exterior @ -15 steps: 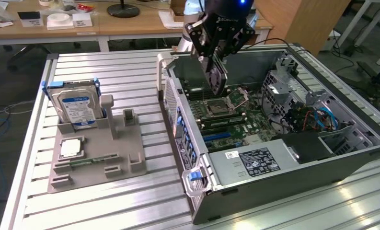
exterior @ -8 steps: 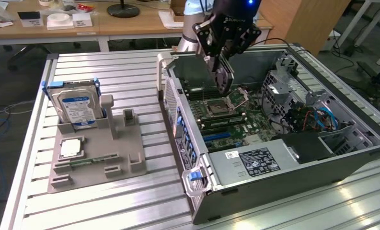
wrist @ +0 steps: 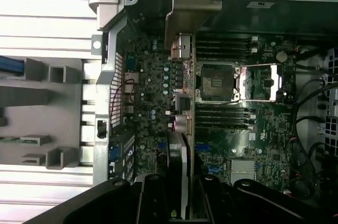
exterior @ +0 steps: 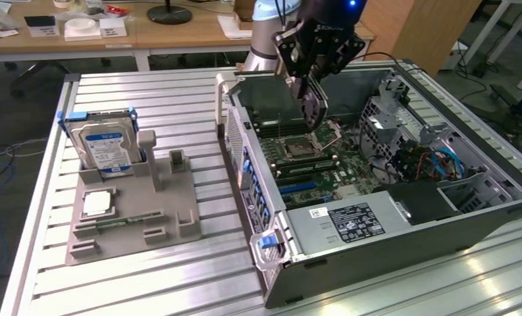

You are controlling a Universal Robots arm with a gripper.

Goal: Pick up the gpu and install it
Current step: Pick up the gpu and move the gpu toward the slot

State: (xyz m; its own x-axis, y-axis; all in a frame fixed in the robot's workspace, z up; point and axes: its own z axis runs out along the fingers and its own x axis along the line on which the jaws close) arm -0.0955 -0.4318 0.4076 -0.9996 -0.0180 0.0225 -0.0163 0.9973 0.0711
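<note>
On the ribbed aluminium table (exterior: 137, 99), wooden desks (exterior: 199, 34) beyond, the gripper (exterior: 308, 89) clamps the thin black gpu (exterior: 314, 113) over the open metal computer case (exterior: 392, 260).

My black gripper (exterior: 310, 92) hides the upper part of the thin flat black gpu card (exterior: 314, 117); the exterior view's upper edge cuts off my grey arm (exterior: 265, 29).
</note>
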